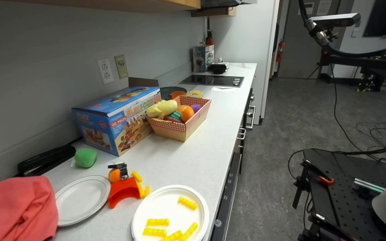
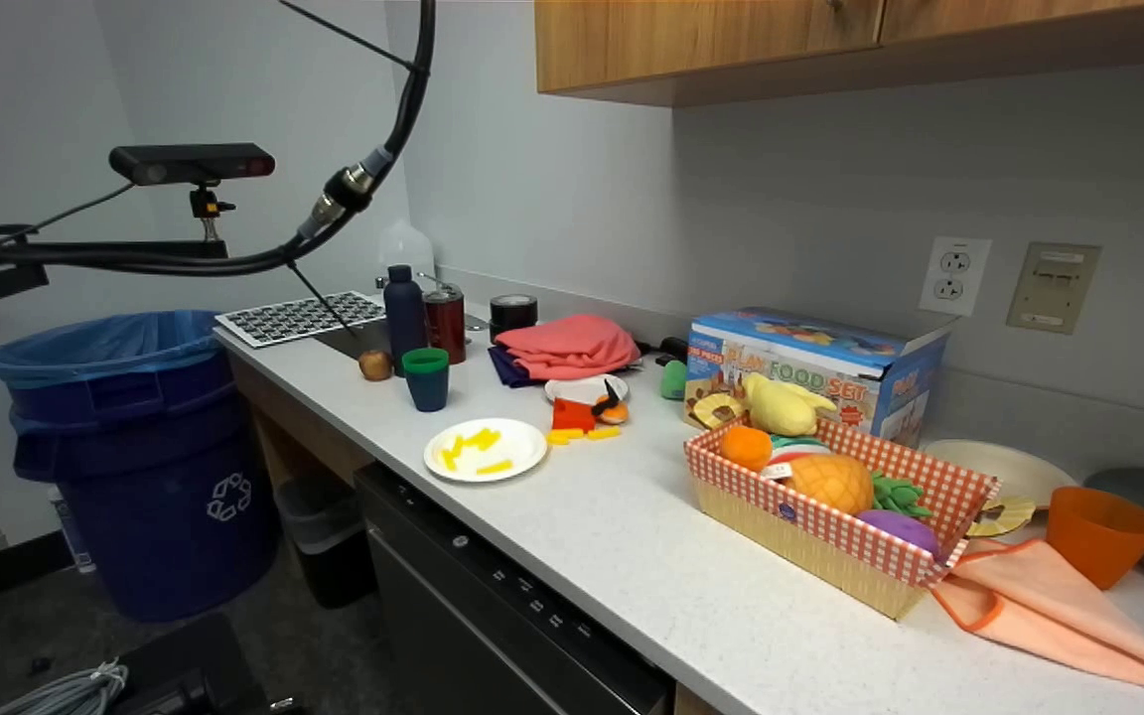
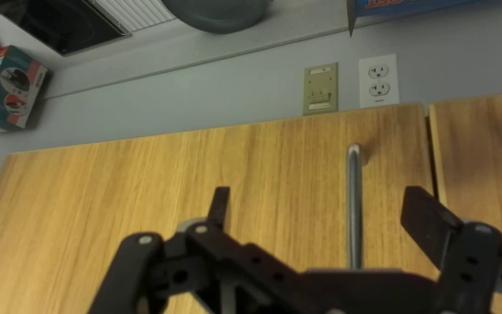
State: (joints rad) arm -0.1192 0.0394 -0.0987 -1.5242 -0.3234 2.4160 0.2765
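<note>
Tool (image 3: 319, 208): spread wide, empty, framing handle (image 3: 354, 209) in wrist view; cabinet door (image 3: 273, 174): behind handle; step, seemingly: alignment; next move calls for centring on handle

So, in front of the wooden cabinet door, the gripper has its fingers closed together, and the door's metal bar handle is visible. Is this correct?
Not quite: the wrist view shows the gripper open, its fingers wide apart. The wooden cabinet door and its metal bar handle are as you say.
</note>
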